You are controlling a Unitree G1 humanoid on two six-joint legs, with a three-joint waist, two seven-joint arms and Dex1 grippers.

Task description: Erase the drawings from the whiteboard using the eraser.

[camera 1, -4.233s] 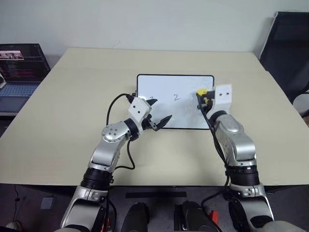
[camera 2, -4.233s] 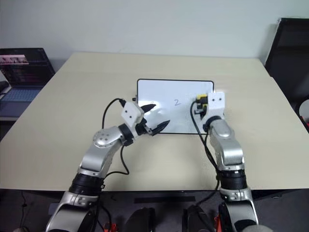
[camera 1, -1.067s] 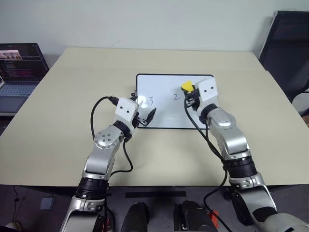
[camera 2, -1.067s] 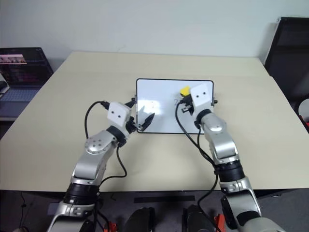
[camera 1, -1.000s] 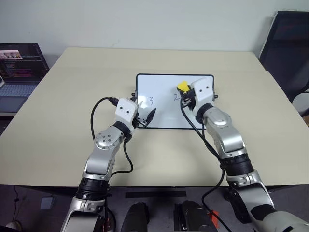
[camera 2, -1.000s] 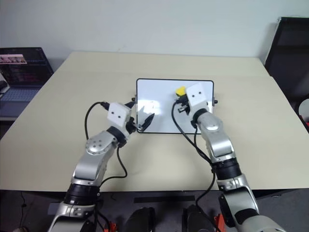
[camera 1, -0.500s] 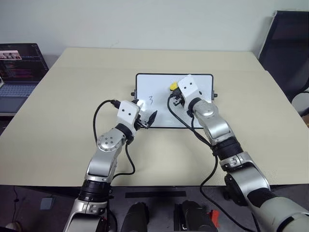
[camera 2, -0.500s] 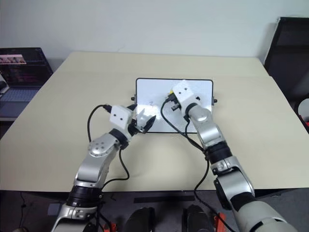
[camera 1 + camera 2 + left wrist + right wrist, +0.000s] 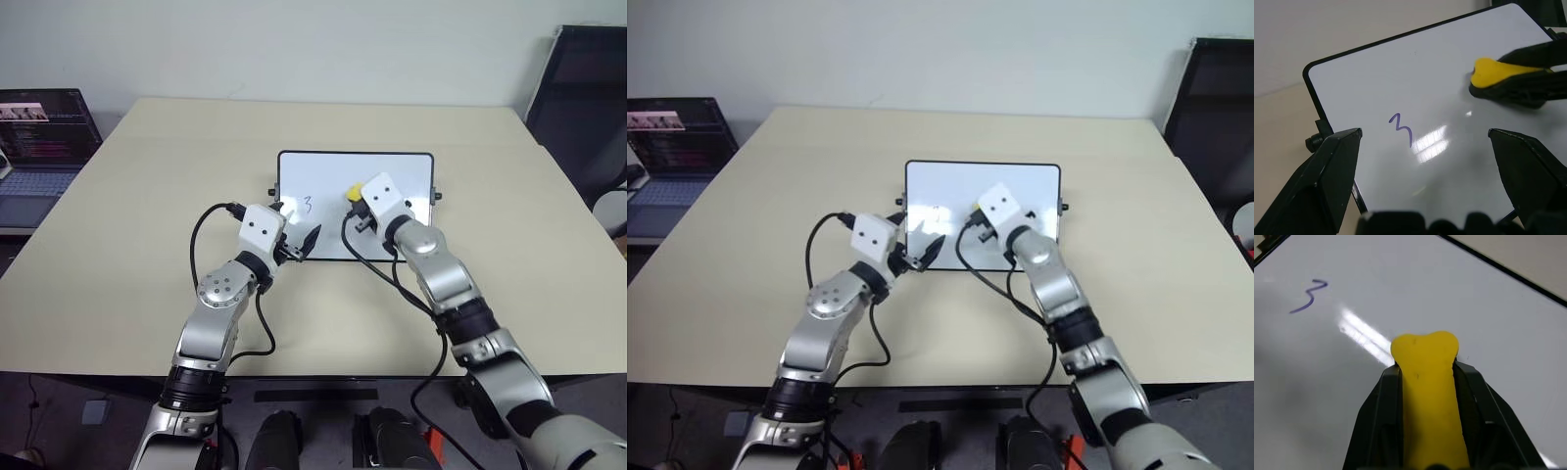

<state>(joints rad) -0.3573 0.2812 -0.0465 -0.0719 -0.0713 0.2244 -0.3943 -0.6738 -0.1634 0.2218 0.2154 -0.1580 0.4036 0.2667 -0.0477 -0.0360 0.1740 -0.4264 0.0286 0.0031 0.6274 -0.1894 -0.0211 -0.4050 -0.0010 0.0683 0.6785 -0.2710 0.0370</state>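
The left gripper (image 9: 297,246), its black fingers spread wide and empty, hovers over the near-left corner of the glossy white, black-framed whiteboard (image 9: 392,166) at about 7 o'clock on it. Just past it, at the board's centre, the right gripper (image 9: 355,199) is clamped on the small yellow block eraser (image 9: 1426,377). Since a second ago it has swept in from 2 o'clock, and the "2" is gone (wiped, it seems). Only the thin dark handwritten "3" (image 9: 1401,129) remains, at 9 o'clock from the eraser, likely the next target.
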